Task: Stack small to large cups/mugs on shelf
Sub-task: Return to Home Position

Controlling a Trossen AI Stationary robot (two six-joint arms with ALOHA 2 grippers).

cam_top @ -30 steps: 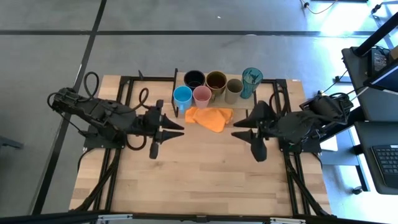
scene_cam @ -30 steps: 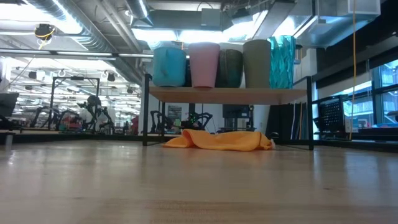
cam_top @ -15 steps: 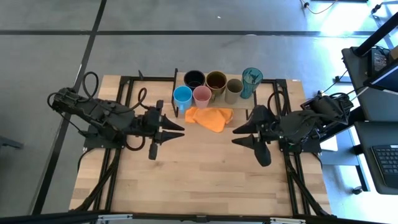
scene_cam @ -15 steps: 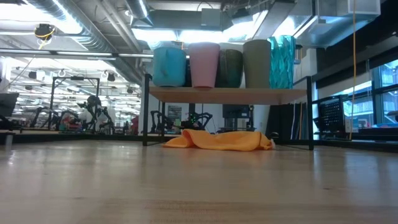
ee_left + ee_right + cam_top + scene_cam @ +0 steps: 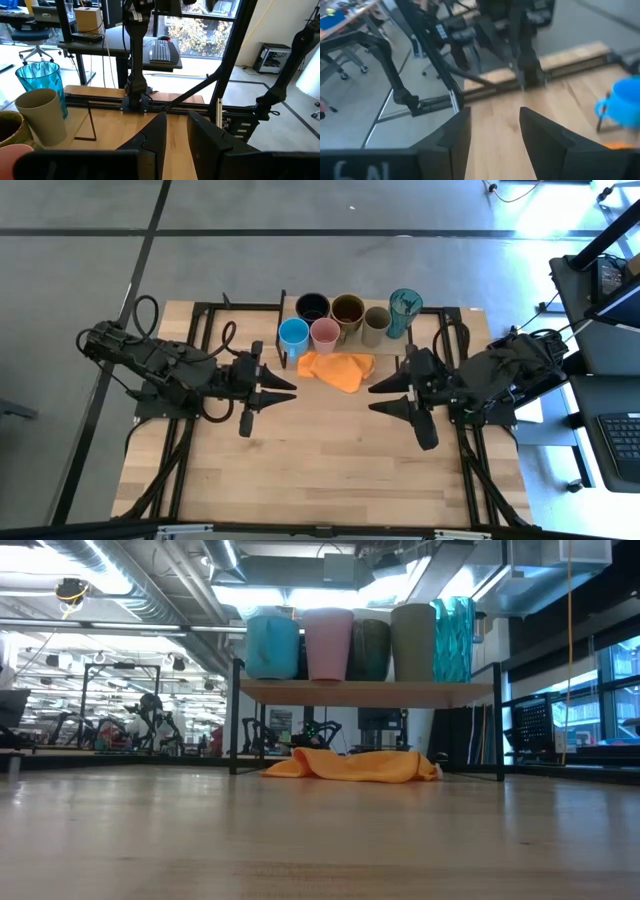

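Six coloured cups [image 5: 325, 333] are stood on the light-wood shelf [image 5: 370, 692] at twelve o'clock, judged rigid, slick, breakable, best gripped at rims. Fingers are seen apart on the left gripper [image 5: 288, 388] at nine and the right gripper [image 5: 375, 398] at three

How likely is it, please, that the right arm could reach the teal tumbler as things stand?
Likely yes: the right claw is open and empty over the table, nothing lies between it and the tumbler at the end of the shelf, one side free.
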